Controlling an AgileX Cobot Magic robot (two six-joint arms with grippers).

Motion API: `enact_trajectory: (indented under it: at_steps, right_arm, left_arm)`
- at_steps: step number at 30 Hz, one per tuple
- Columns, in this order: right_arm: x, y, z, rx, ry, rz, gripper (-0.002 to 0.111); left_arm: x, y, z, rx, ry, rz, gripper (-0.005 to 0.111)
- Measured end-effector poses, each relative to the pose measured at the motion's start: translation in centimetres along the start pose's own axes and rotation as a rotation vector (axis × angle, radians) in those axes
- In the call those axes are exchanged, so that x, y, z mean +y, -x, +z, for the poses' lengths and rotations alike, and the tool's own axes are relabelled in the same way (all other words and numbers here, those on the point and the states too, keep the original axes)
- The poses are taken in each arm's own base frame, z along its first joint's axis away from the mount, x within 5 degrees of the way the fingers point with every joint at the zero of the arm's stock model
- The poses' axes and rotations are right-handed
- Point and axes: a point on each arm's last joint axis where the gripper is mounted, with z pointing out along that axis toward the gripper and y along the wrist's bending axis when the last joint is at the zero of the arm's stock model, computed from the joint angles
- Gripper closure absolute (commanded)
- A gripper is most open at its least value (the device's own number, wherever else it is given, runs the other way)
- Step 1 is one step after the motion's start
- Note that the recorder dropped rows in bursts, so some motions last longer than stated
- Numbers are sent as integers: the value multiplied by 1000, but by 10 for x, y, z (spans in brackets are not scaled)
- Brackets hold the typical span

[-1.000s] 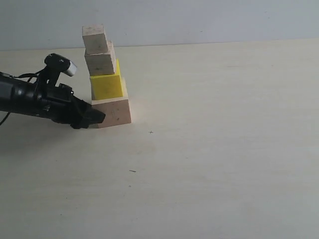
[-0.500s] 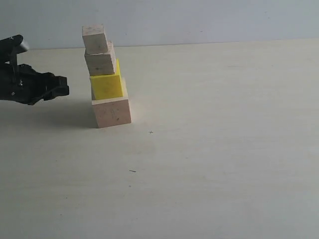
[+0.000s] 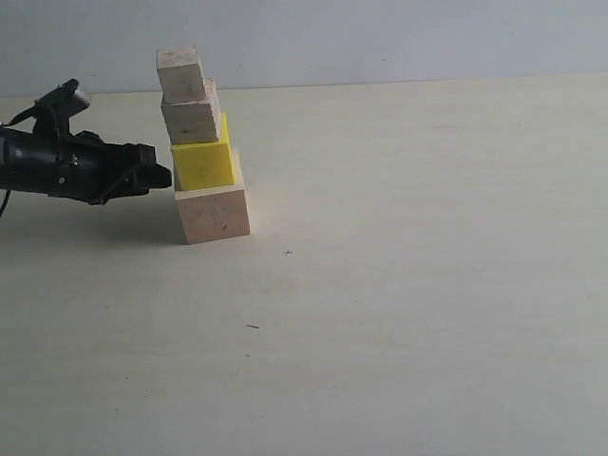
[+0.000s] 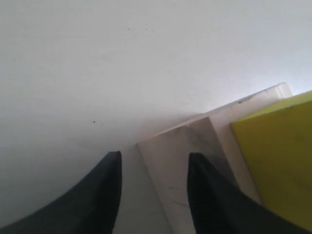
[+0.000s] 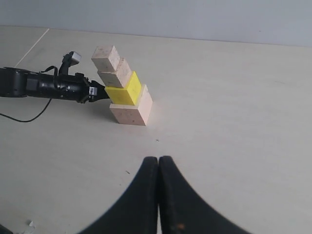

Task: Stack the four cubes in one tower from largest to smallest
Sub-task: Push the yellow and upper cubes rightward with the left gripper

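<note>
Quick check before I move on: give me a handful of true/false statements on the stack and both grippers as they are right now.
1. All four cubes stand in one tower. True.
2. The yellow cube is at the bottom. False: the largest pale cube is at the bottom and the yellow one sits on it.
3. The right gripper is shut and holds nothing. True.
4. The left gripper is clamped on the smallest cube. False: it is open and empty, low beside the tower.
5. The smallest cube rests on the light-brown cube. True.
6. The cubes are squarely lined up. False: they sit offset and slightly turned.
</note>
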Motion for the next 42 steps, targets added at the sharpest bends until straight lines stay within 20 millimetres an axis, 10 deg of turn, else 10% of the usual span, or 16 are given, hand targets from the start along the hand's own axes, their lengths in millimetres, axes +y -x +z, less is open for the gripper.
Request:
enact_trajectory:
  at_steps: [42]
  right_arm:
    - [0,0,0,-1,-2,11,108]
  left_arm:
    - [-27,3,13,32,-99,103,63]
